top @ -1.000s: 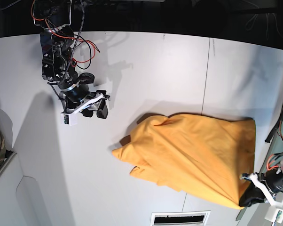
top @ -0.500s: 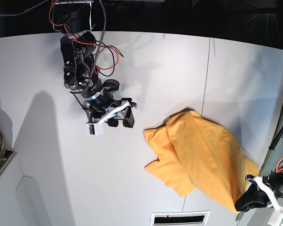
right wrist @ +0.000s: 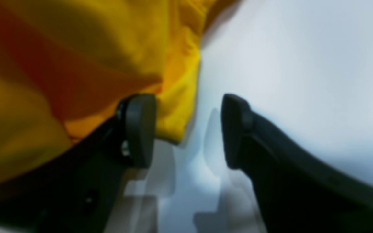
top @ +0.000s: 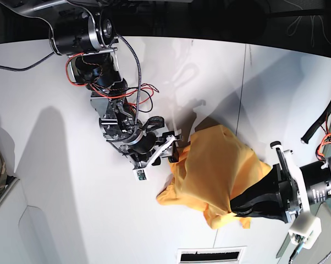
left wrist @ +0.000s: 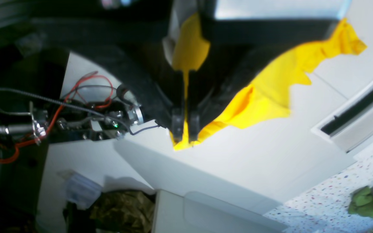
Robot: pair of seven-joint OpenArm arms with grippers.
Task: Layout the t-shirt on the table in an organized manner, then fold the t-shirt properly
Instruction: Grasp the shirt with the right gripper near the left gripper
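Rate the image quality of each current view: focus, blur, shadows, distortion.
Right wrist: soft all over, the shirt a blur of orange-yellow, and the pads cast doubled shadows on the table. Left wrist: end effector dark and underlit, the table overexposed. Base: sharpest, with wide-angle bending at the edges and long arm shadows.

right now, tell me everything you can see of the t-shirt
The t-shirt is plain orange-yellow soft cloth, rumpled and partly lifted, draping from the raised left gripper down to the white table. The left gripper is shut on a pinch of its fabric. The open right gripper sits at its opposite edge, one finger against the cloth. No neckline or tag shows.
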